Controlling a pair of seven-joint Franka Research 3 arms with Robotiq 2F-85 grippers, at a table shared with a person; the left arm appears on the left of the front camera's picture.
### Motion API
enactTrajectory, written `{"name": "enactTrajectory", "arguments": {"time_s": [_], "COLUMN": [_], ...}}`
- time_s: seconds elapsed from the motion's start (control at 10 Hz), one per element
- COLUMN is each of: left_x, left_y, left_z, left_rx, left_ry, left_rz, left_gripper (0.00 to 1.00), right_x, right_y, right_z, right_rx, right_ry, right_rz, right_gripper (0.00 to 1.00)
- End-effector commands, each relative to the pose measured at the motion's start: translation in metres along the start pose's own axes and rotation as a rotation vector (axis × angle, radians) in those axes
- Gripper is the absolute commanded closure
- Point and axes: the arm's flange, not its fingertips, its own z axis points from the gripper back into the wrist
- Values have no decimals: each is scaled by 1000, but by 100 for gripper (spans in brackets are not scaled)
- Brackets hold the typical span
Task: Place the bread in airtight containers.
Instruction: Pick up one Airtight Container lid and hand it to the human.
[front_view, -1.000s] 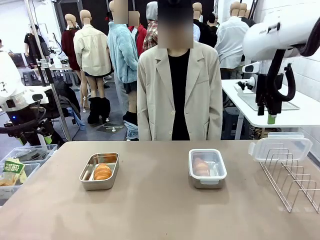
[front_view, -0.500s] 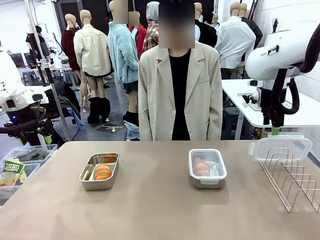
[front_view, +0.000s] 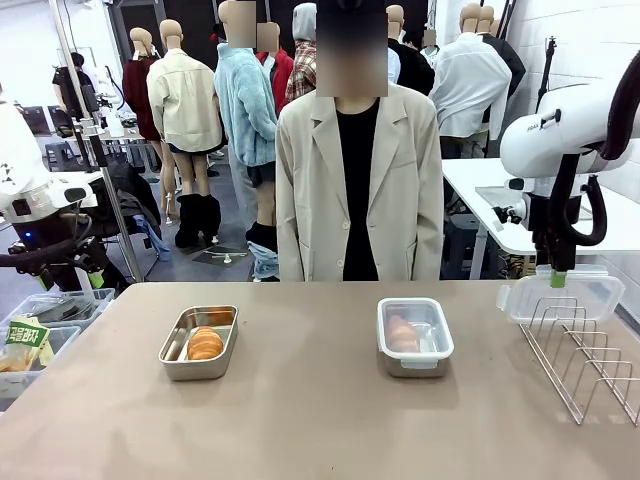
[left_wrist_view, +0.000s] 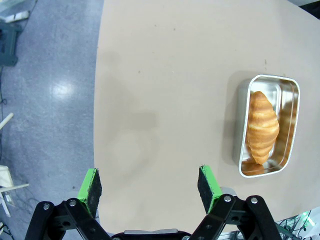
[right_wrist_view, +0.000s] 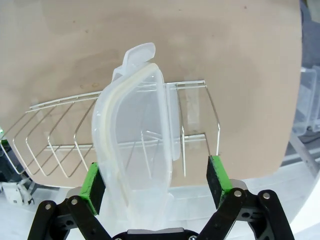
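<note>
An open steel airtight container (front_view: 196, 372) sits left of centre with one golden bread (front_view: 205, 344) in it. In the left wrist view the same tin (left_wrist_view: 270, 76) and its bread (left_wrist_view: 262, 126) lie to the right. A second container (front_view: 414, 362) right of centre has a clear lid clipped on and a bread (front_view: 401, 333) inside. A loose clear lid (front_view: 560, 296) leans in the wire rack. My right gripper (front_view: 556, 277) hangs just above it, and its open jaws (right_wrist_view: 156, 181) straddle the lid (right_wrist_view: 137, 145). My left gripper (left_wrist_view: 149, 186) is open and holds nothing over the table's left edge.
The wire rack (front_view: 585, 360) takes up the table's right end, close to the edge. A person in a beige jacket (front_view: 360, 190) stands at the far side. Plastic bins (front_view: 40, 335) sit on the floor at the left. A white table (front_view: 600, 225) stands behind the right arm.
My right arm has moved right and down, bringing its gripper onto the lid in the rack. The left arm and both containers are as they were.
</note>
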Motion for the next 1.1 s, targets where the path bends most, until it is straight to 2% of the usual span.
{"name": "enactTrajectory", "arguments": {"time_s": [0.0,0.1,0.2,0.6,0.7,1.0], "left_x": [0,0,0,0,0,0], "left_y": [0,0,0,0,0,0], "left_z": [2,2,2,2,2,2], "left_rx": [7,7,7,7,7,7], "left_ry": [-3,-3,-3,-3,-3,-3], "left_rz": [8,8,8,8,8,8], "left_gripper": [0,0,0,0,0,0], "right_x": [5,7,8,10,10,11], "right_y": [-19,-22,-22,-18,-17,-14], "right_z": [-8,-10,-8,1,1,3], "right_rx": [18,25,15,8,14,15], "right_ry": [-11,6,6,5,6,9], "right_rz": [-28,-39,-33,-29,-21,-5], "right_gripper": [0,0,16,95,100,100]}}
